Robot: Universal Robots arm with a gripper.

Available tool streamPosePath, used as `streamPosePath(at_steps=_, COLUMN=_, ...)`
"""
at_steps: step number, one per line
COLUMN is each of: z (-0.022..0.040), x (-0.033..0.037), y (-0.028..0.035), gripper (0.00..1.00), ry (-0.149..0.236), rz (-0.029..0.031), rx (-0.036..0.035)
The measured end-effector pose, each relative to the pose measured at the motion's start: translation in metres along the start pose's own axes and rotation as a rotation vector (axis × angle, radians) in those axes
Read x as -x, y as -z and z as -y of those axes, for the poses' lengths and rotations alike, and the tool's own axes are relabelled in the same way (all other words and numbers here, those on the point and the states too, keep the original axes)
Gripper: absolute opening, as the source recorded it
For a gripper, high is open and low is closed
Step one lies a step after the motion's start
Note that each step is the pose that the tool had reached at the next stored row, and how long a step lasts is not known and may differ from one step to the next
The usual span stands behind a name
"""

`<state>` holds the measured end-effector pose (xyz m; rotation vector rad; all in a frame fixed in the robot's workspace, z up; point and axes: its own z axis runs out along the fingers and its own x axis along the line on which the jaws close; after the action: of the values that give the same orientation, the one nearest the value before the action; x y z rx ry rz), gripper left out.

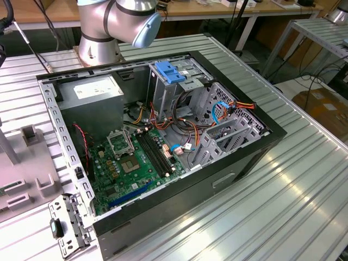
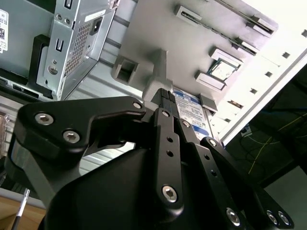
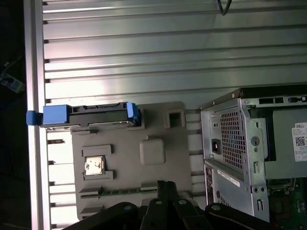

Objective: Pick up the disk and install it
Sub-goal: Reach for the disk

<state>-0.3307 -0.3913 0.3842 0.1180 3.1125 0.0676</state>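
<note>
Ribbed aluminium tabletop (image 3: pixel 144 48) carries everything I see. My black pincer (image 3: pixel 166 186) hangs with its fingers pressed together, gripping nothing, above a flat grey plastic fixture plate (image 3: pixel 124 143). At one edge of that plate the silver rectangular disk with blue side rails (image 3: pixel 88 115) stands on edge (clear of the pincer). Beside the plate sits a black open-sided computer case (image 1: pixel 239 168).

The disk (image 3: pixel 86 116) (blue rails at both ends) stands on edge along the grey plate (image 3: pixel 125 132)'s rim.
</note>
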Motion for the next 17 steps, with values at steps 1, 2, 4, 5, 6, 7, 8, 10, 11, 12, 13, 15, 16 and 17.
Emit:
streamPosePath(at_steps=1, z=-0.0008, x=-0.0010, y=-0.0004, gripper=0.11, ry=0.000, rz=-0.0001, rx=0.0000)
streamPosePath(at_steps=2, z=-0.0013, x=-0.0019, y=-0.0006, gripper=0.11, ry=0.000, rz=-0.0002, rx=-0.0002)
streamPosePath(at_steps=4, z=-0.0019, x=-0.0034, y=-0.0011, gripper=0.11, ry=0.000, rz=0.0000, rx=0.0000)
streamPosePath(at_steps=5, z=-0.0022, x=-0.0041, y=-0.0013, gripper=0.11, ry=0.000, rz=0.0000, rx=0.0000)
streamPosePath(at_steps=6, z=-0.0028, x=-0.0057, y=-0.0018, gripper=0.11, ry=0.000, rz=0.0001, rx=0.0001)
streamPosePath(at_steps=7, z=-0.0033, x=-0.0071, y=-0.0021, gripper=0.11, ry=0.000, rz=0.0000, rx=0.0001)
streamPosePath(at_steps=8, z=-0.0036, x=-0.0081, y=-0.0023, gripper=0.11, ry=0.000, rz=0.0000, rx=0.0000)
streamPosePath(at_steps=10, z=-0.0042, x=-0.0102, y=-0.0027, gripper=0.11, ry=0.000, rz=0.0000, rx=0.0000)
streamPosePath(at_steps=11, z=-0.0043, x=-0.0111, y=-0.0029, gripper=0.11, ry=0.000, rz=0.0000, rx=0.0000)
streamPosePath(at_steps=12, z=-0.0045, x=-0.0125, y=-0.0031, gripper=0.11, ry=0.000, rz=-0.0001, rx=0.0000)
streamPosePath(at_steps=13, z=-0.0047, x=-0.0133, y=-0.0033, gripper=0.11, ry=0.000, rz=0.0000, rx=0.0001)
streamPosePath(at_steps=15, z=-0.0051, x=-0.0161, y=-0.0038, gripper=0.11, ry=0.000, rz=0.0001, rx=0.0001)
streamPosePath(at_steps=16, z=-0.0052, x=-0.0168, y=-0.0039, gripper=0.11, ry=0.000, rz=0.0000, rx=0.0001)
streamPosePath(at_steps=17, z=-0.0054, x=-0.0179, y=-0.0041, gripper=0.11, ry=0.000, rz=0.0000, rx=0.0000)
